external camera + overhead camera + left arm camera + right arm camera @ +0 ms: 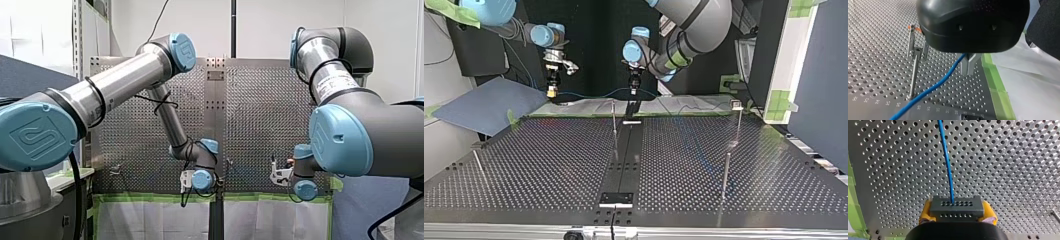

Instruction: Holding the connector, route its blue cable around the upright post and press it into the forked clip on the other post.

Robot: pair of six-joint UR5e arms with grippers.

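My right gripper is shut on a grey connector, held between its yellow pads. The blue cable leaves the connector and runs ahead over the perforated plate. In the top view the blue cable spans from my right gripper at the left to my left gripper near the middle. My left gripper has its metal fingers shut on the blue cable, which trails away below it. A post with a forked clip stands beside that gripper, clear of the cable.
Thin upright posts stand on the perforated table: one near the middle, two at the top view's right, and a leaning one at its left. Green tape and white sheeting edge the plate.
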